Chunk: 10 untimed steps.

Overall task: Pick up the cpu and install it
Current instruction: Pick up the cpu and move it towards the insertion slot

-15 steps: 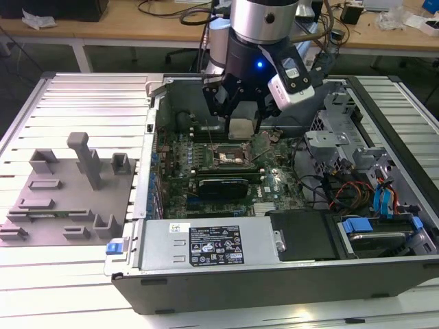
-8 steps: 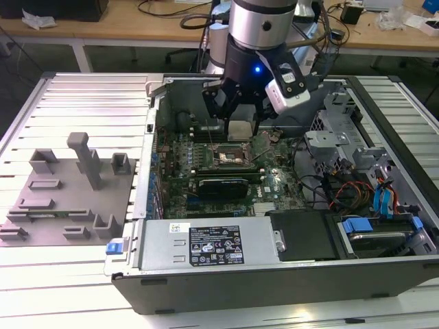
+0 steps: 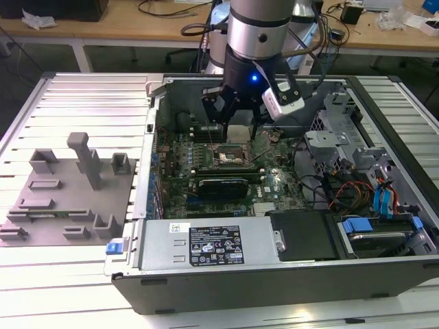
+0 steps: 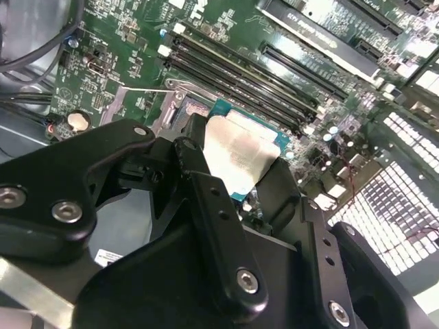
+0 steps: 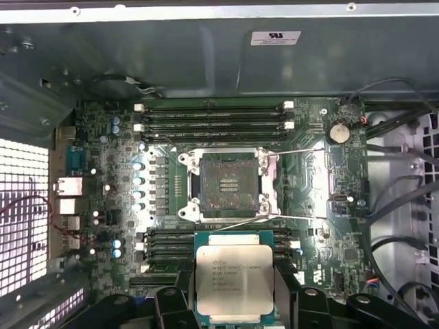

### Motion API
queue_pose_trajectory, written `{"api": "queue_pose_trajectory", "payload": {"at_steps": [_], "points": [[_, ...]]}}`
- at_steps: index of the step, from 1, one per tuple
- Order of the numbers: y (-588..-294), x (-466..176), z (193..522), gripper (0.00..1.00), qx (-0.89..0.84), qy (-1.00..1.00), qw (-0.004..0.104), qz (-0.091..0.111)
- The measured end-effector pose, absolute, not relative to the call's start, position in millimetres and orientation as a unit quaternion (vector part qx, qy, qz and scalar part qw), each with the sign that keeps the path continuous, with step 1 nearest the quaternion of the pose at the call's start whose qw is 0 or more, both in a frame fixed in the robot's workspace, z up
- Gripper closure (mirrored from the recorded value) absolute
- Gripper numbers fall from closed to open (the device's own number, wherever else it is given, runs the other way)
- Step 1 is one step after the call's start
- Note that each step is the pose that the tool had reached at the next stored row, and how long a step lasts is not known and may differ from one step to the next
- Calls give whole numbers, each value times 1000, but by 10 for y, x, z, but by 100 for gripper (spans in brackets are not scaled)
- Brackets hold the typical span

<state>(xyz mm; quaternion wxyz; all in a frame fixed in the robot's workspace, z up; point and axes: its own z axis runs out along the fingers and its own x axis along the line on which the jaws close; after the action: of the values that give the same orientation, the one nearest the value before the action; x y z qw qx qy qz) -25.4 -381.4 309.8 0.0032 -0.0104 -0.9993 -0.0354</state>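
Inside the PC case (image 3: 206, 291), over the mobo (image 5: 310, 205), claw (image 5: 234, 307) is clamped on the cpu (image 5: 233, 277), metal top up, near the open socket (image 5: 230, 184), not touching it.

In the second wrist view the fingers (image 4: 281, 188) cover two edges of the cpu (image 4: 240, 154), which itself hides much of the socket (image 4: 192, 110). In the exterior view the picture's edge cuts off the arm (image 3: 257, 27), and the fingers hide only the edges of the cpu.

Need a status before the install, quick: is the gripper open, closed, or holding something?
The gripper is closed on the cpu, holding it above the motherboard.
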Motion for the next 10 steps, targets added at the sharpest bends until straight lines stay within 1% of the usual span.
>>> {"api": "queue_pose_trajectory", "payload": {"at_steps": [6,10], "points": [[-3733,-254,3044,45,-10,-999,3,-36],[-3577,-254,3005,45,-10,-999,3,-36]]}}
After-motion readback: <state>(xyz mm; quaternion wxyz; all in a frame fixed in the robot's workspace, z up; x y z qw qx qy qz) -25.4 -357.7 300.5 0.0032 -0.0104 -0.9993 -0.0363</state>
